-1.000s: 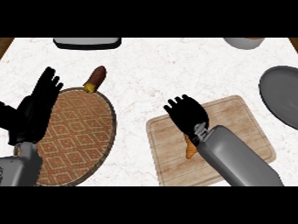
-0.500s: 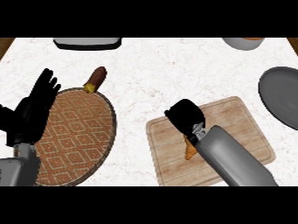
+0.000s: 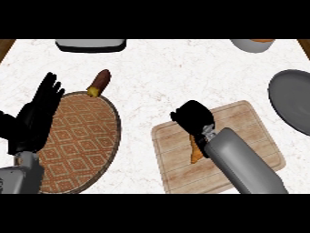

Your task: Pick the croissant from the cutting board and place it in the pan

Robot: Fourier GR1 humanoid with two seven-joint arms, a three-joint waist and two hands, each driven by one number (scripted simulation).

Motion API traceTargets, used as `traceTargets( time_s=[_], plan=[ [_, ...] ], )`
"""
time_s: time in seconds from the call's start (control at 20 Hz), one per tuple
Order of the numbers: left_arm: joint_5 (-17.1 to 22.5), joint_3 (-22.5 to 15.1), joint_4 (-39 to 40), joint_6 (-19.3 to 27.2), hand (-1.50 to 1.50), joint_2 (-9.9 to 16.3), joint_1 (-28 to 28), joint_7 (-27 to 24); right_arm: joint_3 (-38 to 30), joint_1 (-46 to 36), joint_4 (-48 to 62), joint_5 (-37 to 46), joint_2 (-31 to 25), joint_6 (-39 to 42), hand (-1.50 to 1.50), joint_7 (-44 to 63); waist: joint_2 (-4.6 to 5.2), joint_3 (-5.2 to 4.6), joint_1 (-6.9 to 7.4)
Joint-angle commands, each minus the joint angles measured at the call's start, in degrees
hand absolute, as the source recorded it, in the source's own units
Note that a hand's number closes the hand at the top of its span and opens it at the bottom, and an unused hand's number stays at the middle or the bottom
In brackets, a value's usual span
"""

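no readable text, no labels, no brands, no numbers, no signs on anything in view

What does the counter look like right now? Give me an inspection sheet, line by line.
Surface: white marbled counter, wooden strips at both far corners.
Job's things: croissant on the cutting board, mostly hidden by the right forearm; grey pan at the right edge, nothing seen in it.
Clutter: patterned round mat at left, brown object at its far rim, dark tray and a bowl along the far edge.
Hands: right hand curled over the board above the croissant; left hand open, fingers up, resting at left.
Cables: nothing seen.
Surroundings: nothing seen.
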Motion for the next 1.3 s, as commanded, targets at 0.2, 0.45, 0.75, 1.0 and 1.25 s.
traceTargets(
  time_s=[0.2,0.45,0.75,1.0,1.25],
  plan=[
    [-0.14,0.63,-3.45,0.45,0.0,0.99,0.0,3.96,-4.74,9.57,-12.83,0.82,0.56,-7.96,1.5,6.69,0.14,0.34,-1.0],
    [0.97,2.76,-0.48,-1.03,0.0,1.4,2.75,-0.49,-16.02,17.31,-25.0,-3.1,-1.78,-12.25,1.5,13.37,-0.2,0.28,-3.02],
    [0.29,1.95,-1.7,0.06,0.0,0.55,2.38,1.19,-18.18,20.26,-47.41,-0.33,-6.64,-13.67,1.5,15.51,-0.24,0.26,-2.49],
    [-0.17,0.68,-1.28,-1.07,0.0,-0.15,1.2,0.54,-25.63,23.06,-60.35,-5.31,-9.57,-4.58,1.5,16.54,0.36,0.26,-1.02],
    [-1.07,0.42,0.28,-1.12,0.0,-1.1,1.17,-0.71,-32.24,21.84,-59.92,-8.57,-6.74,-5.25,1.5,17.89,0.5,0.28,-0.53]
  ],
)
